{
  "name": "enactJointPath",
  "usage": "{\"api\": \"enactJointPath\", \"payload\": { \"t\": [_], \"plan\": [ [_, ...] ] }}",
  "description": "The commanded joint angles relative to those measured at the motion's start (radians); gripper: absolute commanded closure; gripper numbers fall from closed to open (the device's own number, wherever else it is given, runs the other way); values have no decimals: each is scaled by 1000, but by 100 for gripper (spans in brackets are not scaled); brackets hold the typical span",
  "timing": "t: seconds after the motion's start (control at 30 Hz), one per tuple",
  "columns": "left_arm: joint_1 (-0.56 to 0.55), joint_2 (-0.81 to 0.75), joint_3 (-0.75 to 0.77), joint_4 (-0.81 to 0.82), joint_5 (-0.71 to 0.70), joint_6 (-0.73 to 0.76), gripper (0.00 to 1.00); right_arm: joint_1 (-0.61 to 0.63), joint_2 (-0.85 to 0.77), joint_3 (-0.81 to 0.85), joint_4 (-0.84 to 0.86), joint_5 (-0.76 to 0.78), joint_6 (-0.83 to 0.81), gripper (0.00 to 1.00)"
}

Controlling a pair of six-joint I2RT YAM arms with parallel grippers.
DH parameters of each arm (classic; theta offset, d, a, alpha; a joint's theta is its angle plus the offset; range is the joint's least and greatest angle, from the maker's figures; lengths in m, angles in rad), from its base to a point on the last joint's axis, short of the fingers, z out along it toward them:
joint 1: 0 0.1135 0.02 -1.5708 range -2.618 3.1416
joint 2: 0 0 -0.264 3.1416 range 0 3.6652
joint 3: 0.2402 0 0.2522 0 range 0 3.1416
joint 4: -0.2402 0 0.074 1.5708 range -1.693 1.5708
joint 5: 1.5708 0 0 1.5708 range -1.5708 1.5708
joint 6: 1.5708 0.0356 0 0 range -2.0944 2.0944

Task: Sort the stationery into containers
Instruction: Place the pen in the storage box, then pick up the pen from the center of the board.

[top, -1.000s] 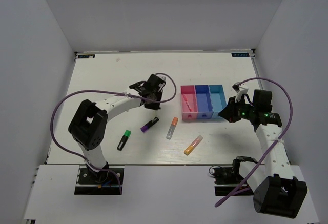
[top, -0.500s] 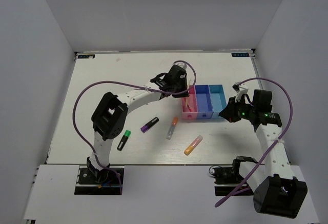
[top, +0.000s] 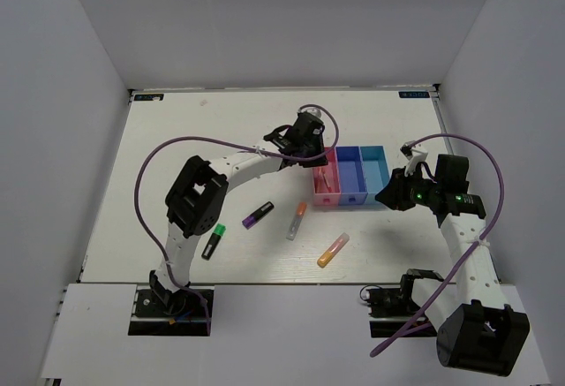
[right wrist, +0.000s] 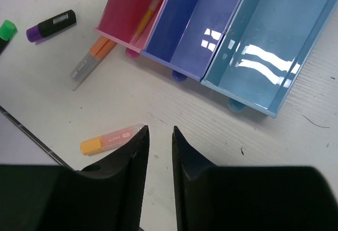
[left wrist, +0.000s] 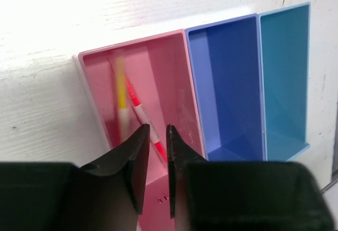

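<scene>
**Left gripper hangs over the pink bin, both grippers empty**

The left gripper (left wrist: 157,130) points down at a slant over the near end of the pink bin (left wrist: 169,62). Its fingers stand a narrow slit apart with nothing between them. Behind it the left arm stretches from its base in a long arc, elbow raised, and its forearm runs across the table (top: 177,156) toward the pink bin.

The right gripper (right wrist: 159,130) is also parted only slightly and holds nothing. It hovers over bare table two bins away from the pink bin, just beside the light cyan bin (left wrist: 285,72). Its arm rises from its base and bends at the wrist toward the row.

Two thin sticks lie lengthwise in the pink bin. The yellow stick (left wrist: 121,91) lies by the wall away from the blue bin (left wrist: 227,83), and the pink stick (left wrist: 138,104) lies just beside it, slightly slanted.

The other stationery lies loose on the table, on the arm-base side of the pink bin:
- The grey-orange marker (top: 296,221) is nearest.
- The purple-capped black marker (top: 258,215) is further out toward the left arm.
- The green-capped black marker (top: 212,240) is farthest that way.
- The orange-pink highlighter (top: 333,250) lies closer to the bases, near the blue bin's line.
</scene>
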Motion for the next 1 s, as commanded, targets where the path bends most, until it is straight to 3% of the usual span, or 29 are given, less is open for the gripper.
{"api": "enactJointPath", "payload": {
  "t": [0.0, 0.1, 0.23, 0.27, 0.3, 0.33, 0.37, 0.4, 0.5, 0.57, 0.6, 0.7, 0.97],
  "plan": [
    [-10, -86, 25, 1, -2, 22, 72, -3, 1, 44, 1, -13, -13, 72],
    [-41, -174, -15, -32, -32, 135, 100, -2, -2, 46, 1, -14, -16, 80],
    [-95, -332, -197, -103, -118, 348, 100, -3, -8, 41, 0, -24, -33, 82],
    [-108, -430, -276, -118, -149, 373, 98, -2, -6, 40, 1, -27, -38, 73],
    [-109, -464, -356, -153, -151, 436, 82, -3, -8, 40, 1, -43, -45, 65],
    [-107, -495, -395, -167, -149, 485, 74, -5, -8, 37, 0, -62, -73, 57],
    [-107, -577, -494, -199, -154, 501, 67, -3, -8, 32, 3, -74, -82, 36],
    [-106, -601, -530, -222, -167, 528, 53, -3, -2, 24, -5, -102, -119, 31],
    [-64, -661, -639, -265, -183, 565, 48, 0, -5, 9, 1, -163, -146, 28],
    [-41, -656, -673, -270, -151, 587, 47, 3, 1, 0, -3, -200, -166, 39],
    [-27, -644, -688, -259, -146, 622, 47, 2, 3, -2, -3, -226, -176, 61],
    [-9, -594, -713, -227, -155, 666, 42, 2, 12, -5, -29, -266, -219, 89],
    [45, -482, -662, -178, -105, 703, 36, 0, 9, -11, -39, -304, -257, 78]
  ]
}}
